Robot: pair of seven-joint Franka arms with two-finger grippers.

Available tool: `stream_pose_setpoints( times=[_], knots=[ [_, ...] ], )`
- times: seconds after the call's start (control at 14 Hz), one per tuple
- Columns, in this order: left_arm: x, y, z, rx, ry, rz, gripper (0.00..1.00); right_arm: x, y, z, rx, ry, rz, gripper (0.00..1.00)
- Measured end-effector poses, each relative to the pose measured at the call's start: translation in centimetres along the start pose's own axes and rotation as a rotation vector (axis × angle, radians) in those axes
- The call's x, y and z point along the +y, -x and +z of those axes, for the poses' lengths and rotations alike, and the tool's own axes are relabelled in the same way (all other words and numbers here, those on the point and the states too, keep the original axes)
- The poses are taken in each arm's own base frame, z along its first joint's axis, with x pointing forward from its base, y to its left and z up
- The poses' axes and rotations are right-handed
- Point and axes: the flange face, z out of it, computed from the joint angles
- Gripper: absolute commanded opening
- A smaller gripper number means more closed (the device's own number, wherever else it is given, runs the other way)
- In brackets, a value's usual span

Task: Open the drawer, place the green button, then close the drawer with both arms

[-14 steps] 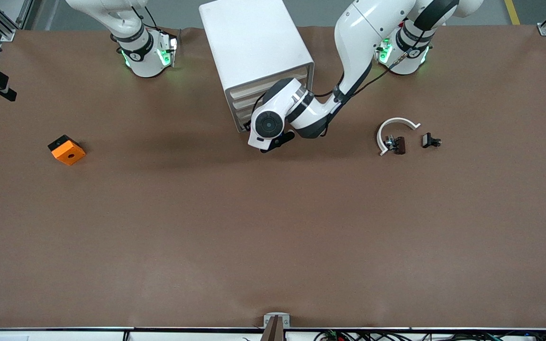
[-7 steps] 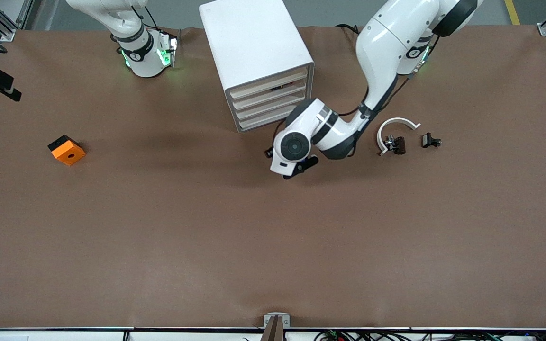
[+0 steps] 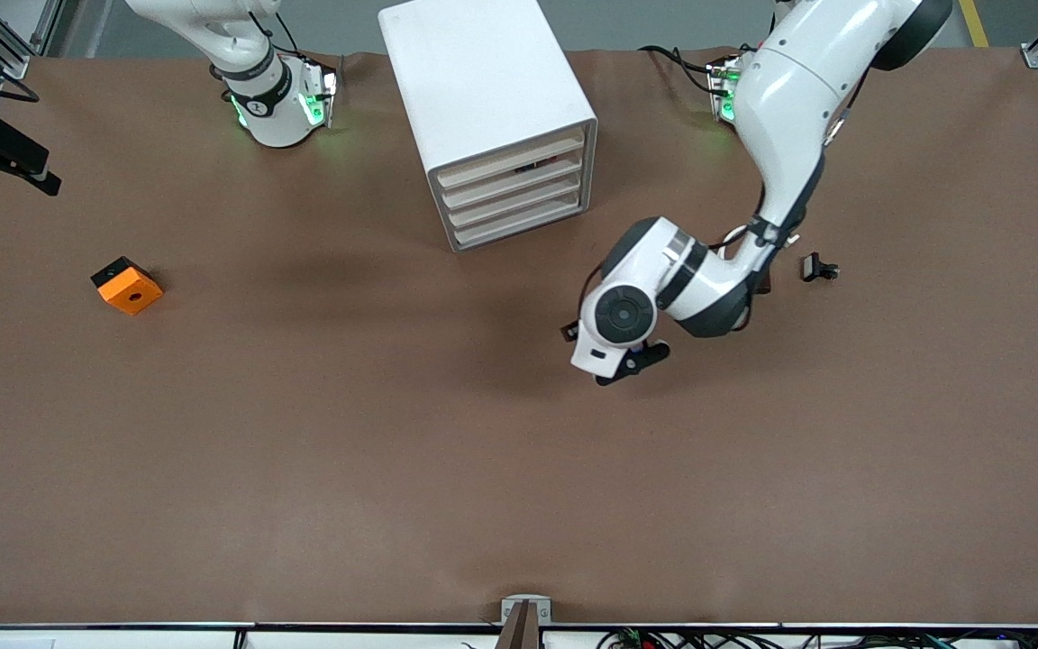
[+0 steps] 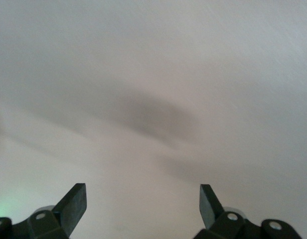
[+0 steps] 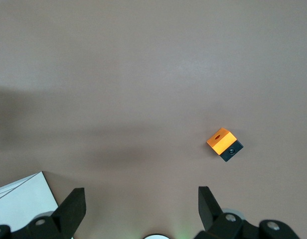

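Hovering left tool (image 3: 609,347): up in the air over bare brown surface (image 3: 393,469), at about 5 o'clock from the cabinet (image 3: 483,81) in the front view; fingers spread wide, nothing between them. Its own wrist view (image 4: 143,201) shows only plain surface and a soft shadow between the two black fingertips (image 4: 76,199).
Left arm (image 3: 789,108): comes from its base at the top of the front view, bends at the elbow and reaches down toward 7 o'clock, crossing over the spot just beside the small black clip (image 3: 818,268).
Right tool (image 5: 141,204): fingers spread wide, pinching nothing; it hangs over the right arm's end of the surface, with the orange block in its wrist view and a white corner of the cabinet at the edge of that view.
Drawers (image 3: 512,187): four alike, stacked in the cabinet, cream front strips all pushed in flush.
Button: I cannot tell where it is; a small dark speck (image 3: 532,166) shows in the gap above the second front strip, too small to identify.
Orange block (image 3: 127,286): square, with a black hole on top and a black side, resting on the surface at about 8 o'clock from the cabinet, well apart from it; also seen from the right wrist (image 5: 222,141).
Small black clip: on the surface at about 4 o'clock from the cabinet, toward the left arm's end.
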Motion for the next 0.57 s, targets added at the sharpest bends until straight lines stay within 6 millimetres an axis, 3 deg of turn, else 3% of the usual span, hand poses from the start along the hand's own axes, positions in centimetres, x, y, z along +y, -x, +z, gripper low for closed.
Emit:
stream_pose_setpoints(
  times=[0.29, 0.57],
  knots=[
    [-5.6, -4.5, -4.1, 0.013, 0.003, 0.090, 1.00, 0.2, 0.4, 0.5, 0.018, -0.002, 0.001, 1.00],
    [-11.4, -6.9, -7.9, 0.027, 0.015, 0.195, 1.00, 0.4, 1.6, 0.5, 0.036, -0.005, 0.002, 1.00]
  ],
)
